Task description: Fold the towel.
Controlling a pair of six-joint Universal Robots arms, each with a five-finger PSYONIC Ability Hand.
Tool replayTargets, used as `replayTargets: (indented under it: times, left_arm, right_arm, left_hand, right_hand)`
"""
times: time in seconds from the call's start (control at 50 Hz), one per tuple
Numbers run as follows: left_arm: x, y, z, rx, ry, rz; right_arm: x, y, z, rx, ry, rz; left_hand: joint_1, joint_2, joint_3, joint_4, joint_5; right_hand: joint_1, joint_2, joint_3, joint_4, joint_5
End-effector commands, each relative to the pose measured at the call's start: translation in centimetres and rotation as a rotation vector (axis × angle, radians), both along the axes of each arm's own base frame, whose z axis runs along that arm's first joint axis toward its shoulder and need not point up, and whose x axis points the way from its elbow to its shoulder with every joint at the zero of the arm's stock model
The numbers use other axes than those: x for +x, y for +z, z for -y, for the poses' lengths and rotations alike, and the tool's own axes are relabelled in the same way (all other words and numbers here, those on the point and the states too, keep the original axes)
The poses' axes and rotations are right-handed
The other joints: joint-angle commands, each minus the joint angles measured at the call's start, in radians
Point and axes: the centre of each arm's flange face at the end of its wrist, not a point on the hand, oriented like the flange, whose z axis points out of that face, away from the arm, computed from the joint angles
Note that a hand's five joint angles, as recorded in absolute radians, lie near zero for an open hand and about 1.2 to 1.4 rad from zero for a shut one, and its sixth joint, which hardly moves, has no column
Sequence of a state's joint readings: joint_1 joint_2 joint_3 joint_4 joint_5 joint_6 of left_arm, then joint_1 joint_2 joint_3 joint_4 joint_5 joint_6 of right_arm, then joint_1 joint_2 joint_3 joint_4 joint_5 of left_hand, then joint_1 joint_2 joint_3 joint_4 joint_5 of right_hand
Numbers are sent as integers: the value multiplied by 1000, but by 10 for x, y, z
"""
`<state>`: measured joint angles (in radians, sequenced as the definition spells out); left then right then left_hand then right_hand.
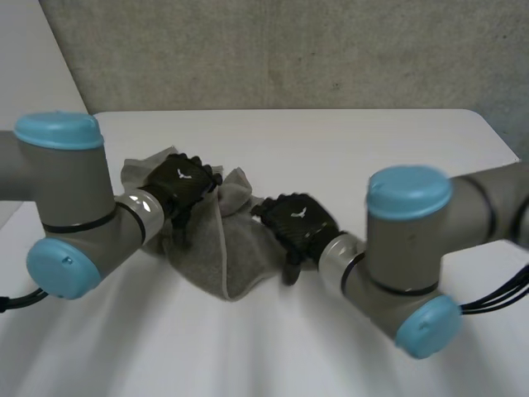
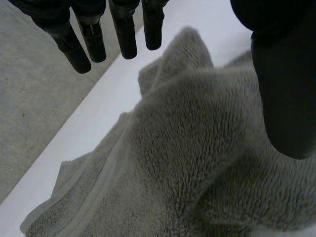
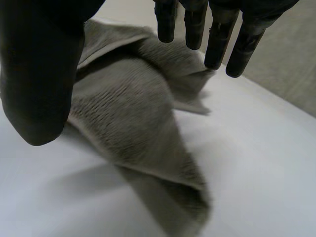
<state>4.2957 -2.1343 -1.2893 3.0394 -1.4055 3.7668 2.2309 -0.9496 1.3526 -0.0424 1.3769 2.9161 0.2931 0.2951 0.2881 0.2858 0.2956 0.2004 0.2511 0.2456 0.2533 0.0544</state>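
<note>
on the white table (image 1: 331, 149), a little to the robot's left of its middle, a grey towel (image 1: 240, 248) lies crumpled in a loose heap, one hemmed corner pointing toward the robot's near side. the left hand (image 1: 178, 182) sits over the heap's left part and the right hand (image 1: 299, 219) is at its right edge, the two near each other with a raised fold of cloth between them. seen from the left wrist, the left hand's fingers (image 2: 126, 34) are straight and a little spread, their tips clear of the cloth, and the thumb (image 2: 286, 98) stands well apart from them. the towel (image 2: 197, 148) bunches up under the palm, in the wide gap between thumb and fingers, and nothing is pinched. seen from the right wrist, the right hand's fingers (image 3: 217, 44) are likewise straight, with the thumb (image 3: 39, 89) held far from them. a folded flap of towel (image 3: 128, 113) with a hemmed edge lies beneath that palm and runs down onto the table, and this hand grips nothing either.
</note>
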Motion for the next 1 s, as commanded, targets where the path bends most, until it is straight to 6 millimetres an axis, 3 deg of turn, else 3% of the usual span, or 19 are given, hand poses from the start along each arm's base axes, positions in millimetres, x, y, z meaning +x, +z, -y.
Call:
replayTargets:
  times: [0.02,0.14,0.22,0.34,0.42,0.56,0.6,0.64,0.74,0.78,0.82,0.84,0.88,0.94,1.0]
  left_arm:
    - [-4,-19,4,-10,-19,40]
    - [-6,-32,5,11,-25,53]
    - [-7,-36,5,17,-26,54]
    - [-7,-33,8,2,-21,47]
    - [-7,-28,9,-6,-17,38]
    - [-9,-11,9,-46,-14,14]
    - [-9,-2,7,-63,-13,2]
    - [-9,0,7,-62,-12,-3]
    - [-8,2,4,-64,-13,-5]
    - [-8,3,3,-66,-13,-5]
    - [-8,4,3,-68,-11,-7]
    - [-8,4,3,-68,-11,-7]
    - [-8,6,3,-69,-9,-14]
    - [-9,13,5,-76,-1,-41]
    - [-14,38,18,-151,18,-113]
  right_arm:
    - [16,-27,-3,-21,9,5]
    - [19,-36,1,-25,4,3]
    - [23,-38,2,-32,7,10]
    - [29,-39,10,-64,0,37]
    - [30,-41,11,-67,-1,38]
    - [33,-47,8,-58,6,32]
    - [35,-47,4,-57,10,31]
    - [34,-48,2,-50,12,31]
    - [33,-47,2,-24,-4,50]
    - [34,-47,2,-21,-6,55]
    - [34,-46,4,-25,-12,61]
    - [34,-46,4,-25,-12,61]
    - [35,-45,7,-29,-12,72]
    - [35,-44,7,-29,-9,78]
    - [41,-26,16,-61,-11,128]
  left_hand:
    - [79,77,84,86,-98]
    - [252,250,257,259,75]
    - [457,455,462,464,280]
    - [800,798,805,808,623]
    - [880,878,885,887,703]
    - [1103,1101,1108,1110,926]
    - [1103,1101,1108,1110,926]
    - [1103,1101,1108,1110,926]
    - [1103,1101,1108,1110,926]
    - [1103,1101,1108,1110,926]
    - [1103,1101,1108,1110,926]
    - [1103,1101,1108,1110,926]
    - [1103,1101,1108,1110,926]
    - [1103,1101,1108,1110,926]
    - [1103,1101,1108,1110,926]
  right_hand:
    - [96,45,50,43,67]
    - [158,107,112,105,129]
    - [348,297,303,295,319]
    - [668,617,622,615,639]
    - [774,723,729,721,745]
    - [704,653,658,651,675]
    - [418,367,372,365,389]
    - [343,293,298,290,315]
    - [366,315,321,313,338]
    - [428,377,383,375,399]
    - [708,657,663,655,679]
    - [710,659,664,657,681]
    - [1147,1097,1102,1095,1119]
    - [1196,1145,1151,1143,1167]
    - [1196,1145,1151,1143,1167]
